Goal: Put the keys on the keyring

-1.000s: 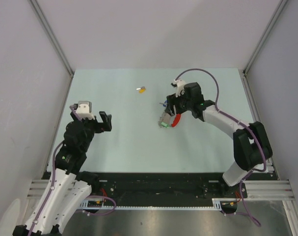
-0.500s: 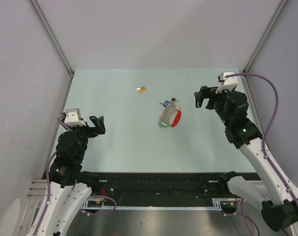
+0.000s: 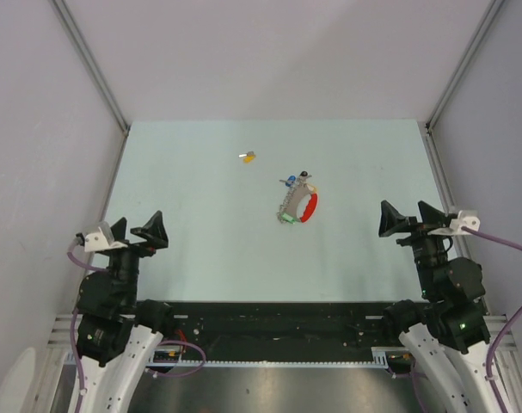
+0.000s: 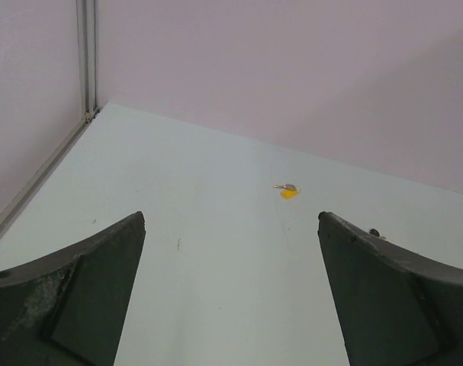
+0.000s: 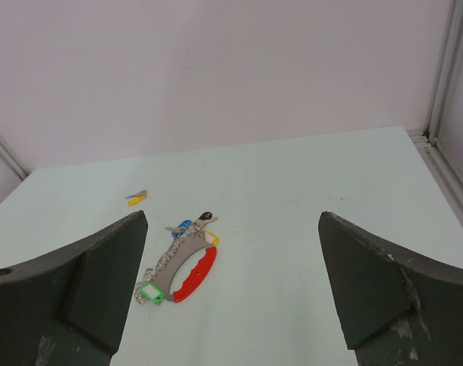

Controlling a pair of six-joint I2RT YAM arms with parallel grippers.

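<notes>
Left tool [image 3: 138, 231]: spread wide, holding nothing, up over the near left side of the table [image 3: 200, 258]
Right tool [image 3: 409, 222]: spread wide too, holding nothing, up over the near right side
Keyring [image 3: 298, 205]: lies flat near the middle of the table, well apart from both tools; its red band [image 3: 310, 209] curves beside the grey strap [image 3: 292, 202], and a blue key [image 3: 290, 181] sits at the far end
Green key [image 3: 288, 218]: its head touches the near end of the keyring; I cannot tell if it is hooked on or only lying there
Yellow key [image 3: 248, 157]: lies alone, further back and to the left, apart from the keyring
Step in hand: I think this is a gap between grabs, with the yellow key not yet on the ring
Next move: one tool must reach out to the yellow key and pinch it by its head; the other may need to hold the keyring steady
What makes it hard: the key is tiny and flat on the table, so the fingers must come down very low and close gently
Around: pale walls [image 3: 243, 60] on three sides
In the way: I see nothing between the tools and the yellow key
</notes>
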